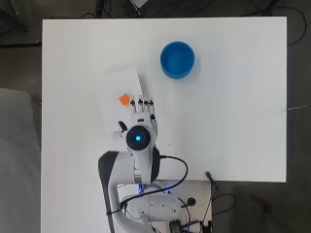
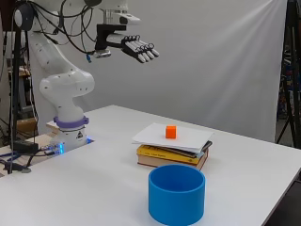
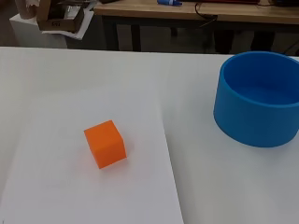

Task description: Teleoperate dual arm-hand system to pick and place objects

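Hand (image 2: 139, 49) is hovering high with fingers straight, holding nothing. Orange cube (image 2: 170, 132) is sitting on the white sheet (image 2: 188, 138) topping the books (image 2: 169, 157). I'd move over the cube and descend, avoiding nudging the paper.

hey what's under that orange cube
The orange cube sits on a white sheet of paper, which lies on a stack of books on the white table. The side view shows the books' edges; their covers are hidden by the paper.
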Robot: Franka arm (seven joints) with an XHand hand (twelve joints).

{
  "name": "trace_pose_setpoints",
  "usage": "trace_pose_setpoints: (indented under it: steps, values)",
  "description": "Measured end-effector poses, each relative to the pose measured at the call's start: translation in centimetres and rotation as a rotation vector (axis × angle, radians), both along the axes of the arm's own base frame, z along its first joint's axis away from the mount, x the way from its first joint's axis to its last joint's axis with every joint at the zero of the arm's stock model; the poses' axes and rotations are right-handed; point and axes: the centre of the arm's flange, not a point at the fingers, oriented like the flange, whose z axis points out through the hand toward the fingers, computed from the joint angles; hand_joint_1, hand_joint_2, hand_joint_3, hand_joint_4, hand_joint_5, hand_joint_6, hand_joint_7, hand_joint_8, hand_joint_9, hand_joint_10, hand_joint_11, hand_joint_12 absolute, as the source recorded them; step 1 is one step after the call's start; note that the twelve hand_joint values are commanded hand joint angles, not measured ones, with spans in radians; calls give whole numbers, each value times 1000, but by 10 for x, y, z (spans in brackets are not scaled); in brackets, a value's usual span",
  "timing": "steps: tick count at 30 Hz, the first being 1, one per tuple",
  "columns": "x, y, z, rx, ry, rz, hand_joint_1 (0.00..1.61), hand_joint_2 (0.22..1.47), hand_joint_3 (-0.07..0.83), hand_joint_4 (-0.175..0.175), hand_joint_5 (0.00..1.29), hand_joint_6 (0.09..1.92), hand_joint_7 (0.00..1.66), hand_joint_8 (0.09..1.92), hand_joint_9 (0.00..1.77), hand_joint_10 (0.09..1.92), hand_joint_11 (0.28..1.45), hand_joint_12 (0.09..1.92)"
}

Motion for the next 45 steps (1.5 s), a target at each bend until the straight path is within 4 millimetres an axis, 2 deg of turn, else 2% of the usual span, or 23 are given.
trace_pose_setpoints:
  steps: [4, 7, 11, 17, 25, 31, 35, 36, 37, 38, 39, 40, 42, 45]
  values:
    - [-3, 5, -23, 9, 41, -5, 317, 999, -1, 82, 271, 87, 345, 87, 472, 87, 491, 87]
    - [-1, 7, -55, 35, 47, 17, 331, 1006, 1, 88, 326, 87, 398, 87, 542, 87, 522, 87]
    - [7, 13, -94, 92, 61, 50, 343, 1014, 3, 80, 328, 87, 404, 87, 535, 87, 519, 87]
    - [34, 28, -124, 88, 51, 67, 337, 1005, -2, 64, 286, 87, 413, 87, 535, 87, 521, 87]
    - [84, 46, -197, 112, 157, 91, 408, 1026, 6, 48, 335, 87, 428, 87, 544, 87, 537, 87]
    - [95, 48, -217, 134, 129, 137, 419, 1028, 3, 36, 372, 87, 475, 87, 544, 87, 530, 87]
    - [94, 49, -245, 127, 225, 147, 429, 1019, -1, 21, 383, 87, 464, 87, 532, 87, 527, 87]
    - [94, 49, -250, 127, 235, 148, 446, 1030, 1, 30, 450, 87, 507, 87, 557, 87, 529, 87]
    - [95, 50, -254, 126, 236, 149, 629, 1095, -3, 84, 591, 471, 638, 558, 697, 574, 614, 357]
    - [96, 50, -255, 124, 227, 149, 757, 1163, 0, 124, 659, 892, 776, 1144, 905, 1151, 721, 939]
    - [97, 50, -255, 123, 221, 145, 828, 1207, 3, 147, 688, 1151, 895, 1524, 1086, 1520, 823, 1385]
    - [96, 50, -256, 126, 222, 141, 863, 1233, 4, 161, 699, 1290, 961, 1735, 1199, 1724, 888, 1650]
    - [94, 47, -256, 148, 219, 144, 878, 1259, 4, 173, 692, 1406, 972, 1896, 1277, 1878, 940, 1859]
    - [97, 40, -247, 195, 199, 189, 865, 1279, 4, 175, 664, 1467, 909, 1920, 1265, 1917, 948, 1915]
